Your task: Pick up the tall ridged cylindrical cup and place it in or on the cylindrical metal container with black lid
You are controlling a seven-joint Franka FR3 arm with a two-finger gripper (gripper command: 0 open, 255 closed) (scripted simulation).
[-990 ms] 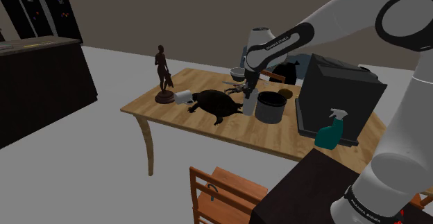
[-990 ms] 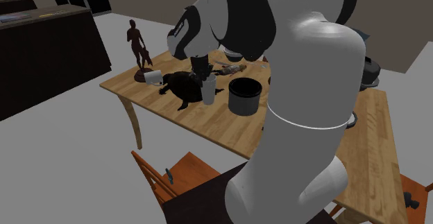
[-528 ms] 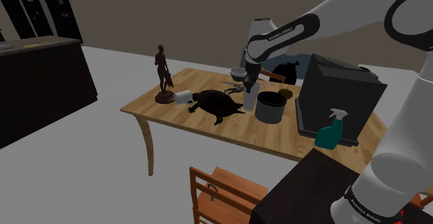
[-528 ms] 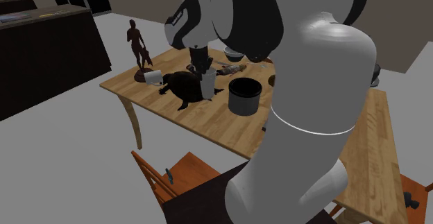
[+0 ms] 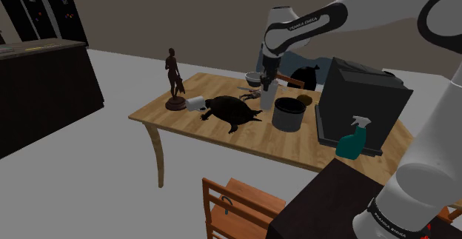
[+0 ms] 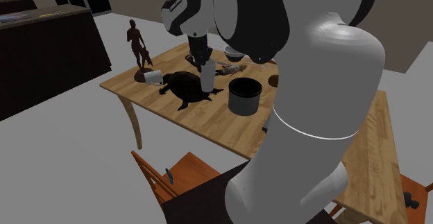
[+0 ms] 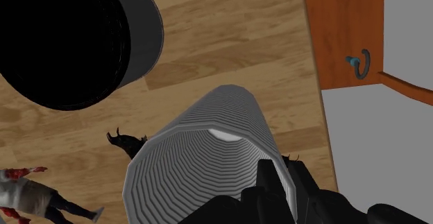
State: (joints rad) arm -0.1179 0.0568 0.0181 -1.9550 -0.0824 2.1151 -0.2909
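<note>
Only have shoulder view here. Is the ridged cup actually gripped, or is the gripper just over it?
Observer: Gripped. Wrist view has the gripper shut on the ridged cup at its rim, one finger inside, one outside.
Operator: Where's the target relative to it?
Observer: The container is beside the cup and apart from it, with bare table between them. Its top is plain black.
Operator: What's under the cup?
Observer: The dark turtle figure; its legs poke out either side of the cup.
</note>
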